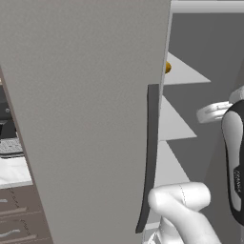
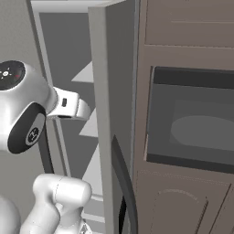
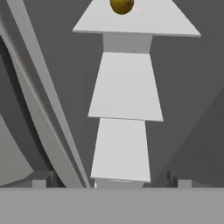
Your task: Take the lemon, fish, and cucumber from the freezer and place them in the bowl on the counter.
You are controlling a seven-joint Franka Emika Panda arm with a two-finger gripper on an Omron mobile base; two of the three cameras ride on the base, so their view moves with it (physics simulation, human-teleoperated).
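Note:
The freezer stands open, its broad grey door (image 1: 86, 119) swung out with the long dark handle (image 1: 150, 157) along its edge. Inside, pale shelves (image 3: 124, 85) are stacked one above another. The lemon (image 3: 121, 5), small and yellow-orange, rests on the top shelf and peeks out past the door edge in the left base view (image 1: 167, 67). My gripper (image 3: 111, 181) is open and empty, pointing into the freezer well below the lemon, its fingertips (image 3: 43, 179) spread wide. The fish, cucumber and bowl are out of view.
The open door (image 2: 107, 114) and its handle (image 2: 125, 183) stand close to the right of my arm. A brown cabinet wall with a built-in oven (image 2: 192, 123) lies right of the freezer. The white counter (image 1: 12, 171) over drawers (image 1: 19, 214) is at the far left.

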